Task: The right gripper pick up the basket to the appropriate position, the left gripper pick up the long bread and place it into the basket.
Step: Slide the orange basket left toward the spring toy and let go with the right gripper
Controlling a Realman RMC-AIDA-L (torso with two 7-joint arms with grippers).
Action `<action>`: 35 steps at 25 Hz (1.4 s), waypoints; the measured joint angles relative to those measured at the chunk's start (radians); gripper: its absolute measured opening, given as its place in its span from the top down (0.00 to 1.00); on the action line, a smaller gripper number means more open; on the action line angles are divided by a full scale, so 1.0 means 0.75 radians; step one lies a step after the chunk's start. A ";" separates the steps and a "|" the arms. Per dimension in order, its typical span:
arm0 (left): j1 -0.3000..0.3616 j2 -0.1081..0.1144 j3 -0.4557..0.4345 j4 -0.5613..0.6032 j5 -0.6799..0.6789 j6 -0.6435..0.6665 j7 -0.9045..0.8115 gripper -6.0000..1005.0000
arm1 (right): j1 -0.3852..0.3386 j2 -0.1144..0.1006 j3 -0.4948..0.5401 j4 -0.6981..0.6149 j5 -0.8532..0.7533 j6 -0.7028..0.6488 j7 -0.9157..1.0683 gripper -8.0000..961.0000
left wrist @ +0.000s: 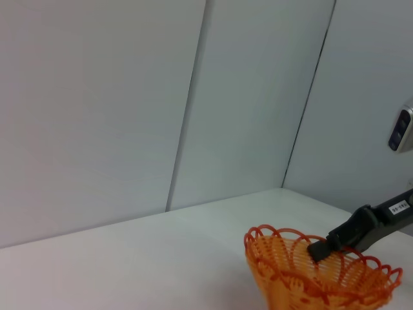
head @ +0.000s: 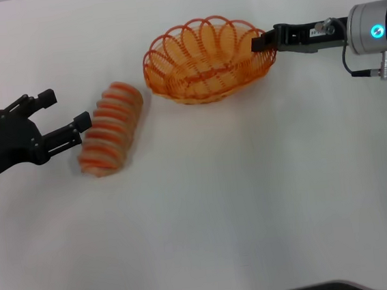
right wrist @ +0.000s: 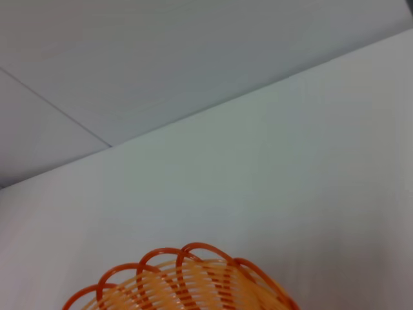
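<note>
Trouble, as I judged it, sat mostly at the basket (head: 206, 60), so I placed everything else against it. I had the right end effector (head: 264, 42) at the basket's far end from the bread, its fingers closed on the scalloped rim; the left wrist view showed the same black tip (left wrist: 321, 248) biting the looped wire. That hold took in only a thin loop at one end, so I reckoned the basket could swing or tip about the grip if I moved it quickly, and the springy wire might slip free.

On the basket's other side, a little apart from it, the long bread (head: 110, 129) lay on the surface (head: 254, 201), set at an angle. The left end effector (head: 65, 116) stood beyond the bread, away from the basket, fingers spread and the nearer tip just beside the loaf's long side without holding it. My worry there was that one finger would meet the loaf first and push it along the smooth top instead of straddling it. The loaf looked nearly as long as the basket, so a skewed drop might leave an end hung on the rim.

Around the basket the surface was plain white and bare. Behind it, both wrist views showed pale grey wall panels with dark seams, and a small grey device (left wrist: 401, 129) was mounted on the right arm
</note>
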 joint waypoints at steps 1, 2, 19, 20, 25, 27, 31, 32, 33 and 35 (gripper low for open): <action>0.000 0.000 0.000 0.000 0.000 0.000 0.000 0.12 | 0.001 0.000 -0.001 0.009 0.002 0.010 -0.006 0.89; 0.000 0.000 0.000 0.000 0.000 0.000 0.000 0.12 | 0.001 0.000 -0.002 0.019 0.003 0.021 -0.012 0.89; -0.002 0.000 0.000 0.000 0.000 0.000 0.000 0.12 | 0.026 0.008 -0.039 0.126 0.055 0.153 -0.092 0.89; -0.002 0.000 0.000 0.000 0.000 0.000 0.000 0.12 | 0.028 0.008 -0.038 0.129 0.055 0.157 -0.095 0.89; -0.005 0.000 0.000 0.000 0.000 -0.013 0.000 0.12 | 0.033 0.010 -0.038 0.132 0.056 0.165 -0.101 0.89; -0.007 0.000 0.000 0.000 0.000 -0.017 0.000 0.12 | 0.033 0.011 -0.038 0.136 0.058 0.170 -0.103 0.89; -0.010 0.000 0.000 0.000 0.000 -0.017 0.000 0.12 | 0.036 0.012 -0.038 0.161 0.102 0.174 -0.139 0.88; -0.011 0.000 0.000 0.000 0.000 -0.018 0.000 0.12 | 0.036 0.012 -0.038 0.164 0.112 0.175 -0.145 0.87; -0.012 0.000 0.000 0.000 0.000 -0.018 0.000 0.12 | 0.036 0.011 -0.038 0.164 0.117 0.175 -0.147 0.87; -0.013 0.000 0.000 0.000 0.000 -0.019 0.000 0.12 | 0.036 0.011 -0.038 0.165 0.121 0.175 -0.150 0.86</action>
